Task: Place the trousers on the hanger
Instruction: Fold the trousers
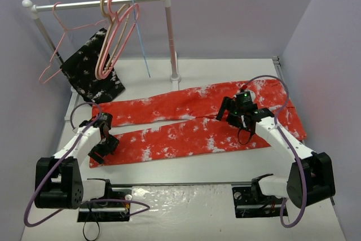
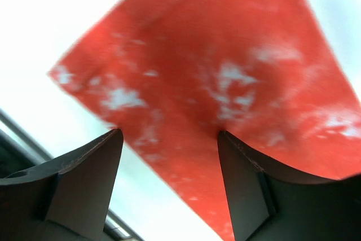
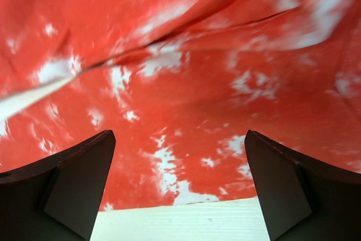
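The long red-orange cloth trousers with a white speckled print (image 1: 169, 105) lie flat across the middle of the white surface (image 1: 225, 165). Both legs run from the lower left of the top view toward the wider end at the right. The thin light-blue wire hanger (image 1: 142, 49) hangs from the white rail (image 1: 79, 5) in the upper left of the frame, beside thicker pink and beige hangers (image 1: 115, 32) and well apart from the trousers. The left hand (image 2: 169, 136) is over a leg end at the lower left. Its fingers are apart with nothing between them, one above bare surface and the other above cloth. The right hand (image 3: 177, 139) is over the wider end of the trousers, fingers spread wide and gripping nothing.
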You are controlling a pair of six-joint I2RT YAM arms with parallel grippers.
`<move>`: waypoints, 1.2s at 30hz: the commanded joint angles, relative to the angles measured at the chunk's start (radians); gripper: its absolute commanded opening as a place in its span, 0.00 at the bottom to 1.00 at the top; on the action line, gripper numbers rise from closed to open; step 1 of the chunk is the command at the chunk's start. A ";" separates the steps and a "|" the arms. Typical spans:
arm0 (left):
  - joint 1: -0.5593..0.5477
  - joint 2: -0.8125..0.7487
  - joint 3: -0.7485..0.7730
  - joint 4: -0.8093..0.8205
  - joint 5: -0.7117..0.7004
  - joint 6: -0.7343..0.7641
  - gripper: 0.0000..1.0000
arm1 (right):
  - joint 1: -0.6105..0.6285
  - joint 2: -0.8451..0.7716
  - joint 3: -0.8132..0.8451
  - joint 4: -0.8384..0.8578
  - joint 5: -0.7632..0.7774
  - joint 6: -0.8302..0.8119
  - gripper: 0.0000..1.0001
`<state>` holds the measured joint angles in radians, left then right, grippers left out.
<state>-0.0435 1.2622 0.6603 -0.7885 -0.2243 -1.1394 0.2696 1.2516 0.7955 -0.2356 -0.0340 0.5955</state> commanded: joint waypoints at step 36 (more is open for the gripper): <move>-0.049 -0.129 0.112 0.088 0.086 0.314 0.68 | 0.104 0.036 0.053 -0.128 0.278 0.089 1.00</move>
<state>-0.0898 1.0877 0.7694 -0.7662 -0.1749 -0.8601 0.5489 1.3443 0.8406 -0.3104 0.1714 0.7056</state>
